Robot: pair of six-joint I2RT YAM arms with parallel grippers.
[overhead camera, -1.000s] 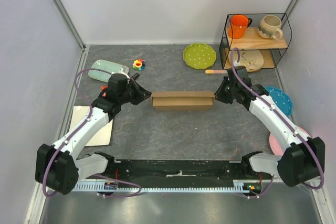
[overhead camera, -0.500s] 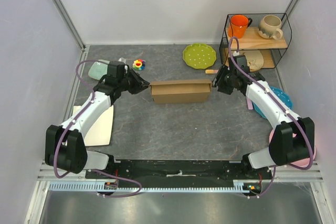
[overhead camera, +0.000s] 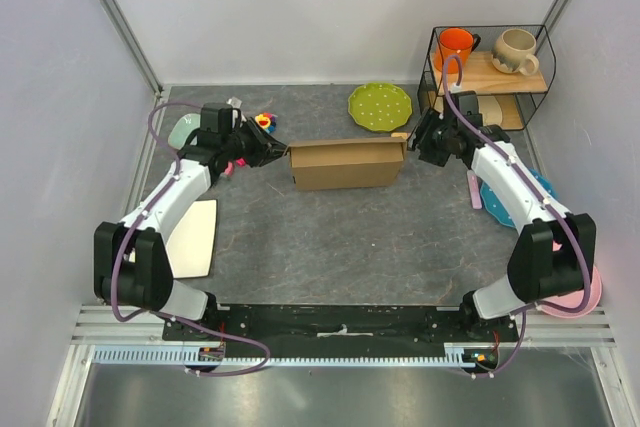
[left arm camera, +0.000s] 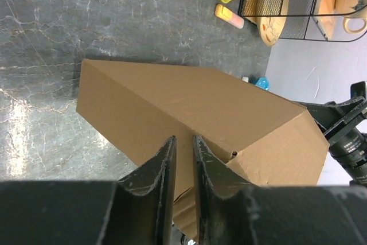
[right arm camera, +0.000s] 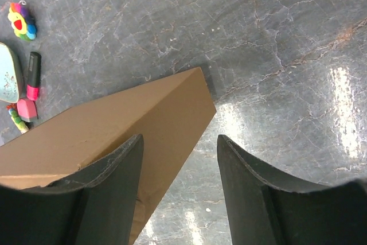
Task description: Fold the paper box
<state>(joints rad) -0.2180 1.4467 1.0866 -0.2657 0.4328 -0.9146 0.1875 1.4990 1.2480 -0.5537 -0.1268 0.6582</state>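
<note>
The paper box (overhead camera: 345,164) is a brown cardboard box, not yet folded shut, lying lengthwise across the middle of the grey table. My left gripper (overhead camera: 275,150) sits at its left end. In the left wrist view its jaws (left arm camera: 183,137) stand a narrow gap apart in front of the box's end corner (left arm camera: 189,107), and nothing is pinched between them. My right gripper (overhead camera: 415,144) is at the box's right end. In the right wrist view it (right arm camera: 179,139) is wide open, with the box's corner (right arm camera: 114,124) partly behind its left finger (right arm camera: 114,170).
A wire shelf (overhead camera: 487,77) at the back right holds an orange mug (overhead camera: 455,47) and a beige mug (overhead camera: 515,50). A green plate (overhead camera: 380,105) lies behind the box. A blue plate (overhead camera: 525,192) and a pink plate (overhead camera: 585,292) are on the right, a white board (overhead camera: 190,237) and a flower toy (overhead camera: 264,122) on the left.
The box has shifted toward the back of the table with both arms following. Both grippers, shut on its ends earlier, have opened: the right wide, the left a little.
</note>
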